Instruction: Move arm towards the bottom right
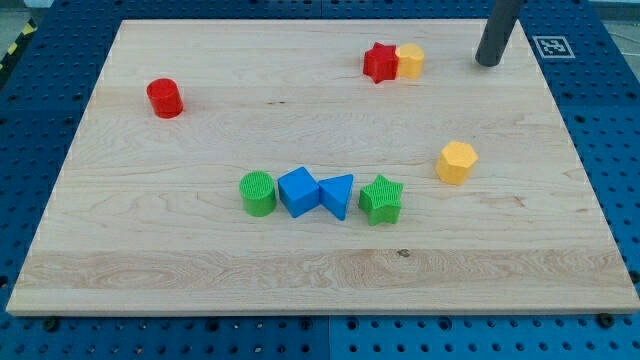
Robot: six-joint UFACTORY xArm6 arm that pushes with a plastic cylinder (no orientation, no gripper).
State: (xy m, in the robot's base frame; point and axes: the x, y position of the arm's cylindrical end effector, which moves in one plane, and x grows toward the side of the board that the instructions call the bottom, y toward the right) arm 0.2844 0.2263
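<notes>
My tip rests on the wooden board near the view's top right corner. It stands to the right of a red star block and a yellow block that touch each other. A yellow hexagonal block lies below the tip, toward the view's right. My tip touches no block.
A red cylinder stands at the view's upper left. A row sits at the middle: green cylinder, blue cube, blue triangular block, green star. A fiducial marker lies off the board's top right corner.
</notes>
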